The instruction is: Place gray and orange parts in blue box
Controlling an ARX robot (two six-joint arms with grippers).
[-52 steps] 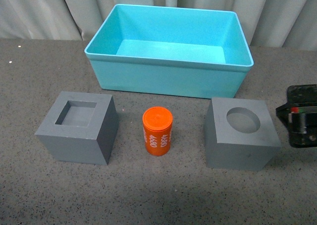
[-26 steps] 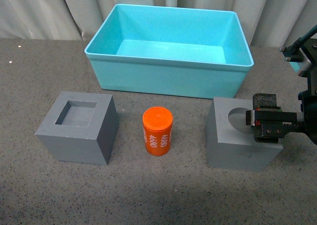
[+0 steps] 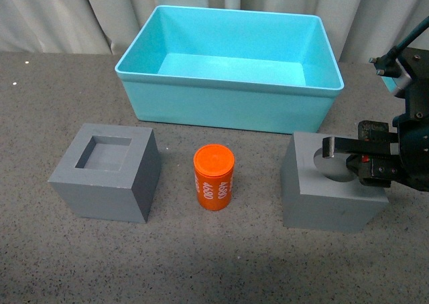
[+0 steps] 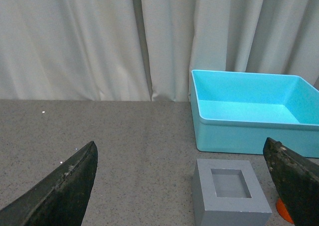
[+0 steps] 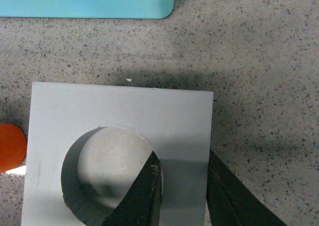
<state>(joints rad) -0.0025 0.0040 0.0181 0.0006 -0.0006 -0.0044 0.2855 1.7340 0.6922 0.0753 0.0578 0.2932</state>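
The turquoise-blue box (image 3: 228,103) stands at the back of the table. In front of it sit a gray cube with a square recess (image 3: 107,172), an orange cylinder with white digits (image 3: 214,177), and a gray cube with a round recess (image 3: 328,195). My right gripper (image 3: 352,157) is shut on that round-recess cube's wall (image 5: 182,136), one finger (image 5: 142,191) inside the recess and the other outside. The cube rests on the table. My left gripper (image 4: 184,186) hangs open above the table, short of the square-recess cube (image 4: 229,198), nothing between its fingers.
Pale curtains (image 3: 67,16) hang behind the speckled gray table (image 3: 201,264). In the left wrist view the blue box (image 4: 249,111) lies beyond the square-recess cube, and a sliver of the orange cylinder (image 4: 284,211) shows by one fingertip.
My right gripper came in from the right edge onto the round-recess cube and closed on its right wall. The cube shifted slightly. The other parts have not moved.
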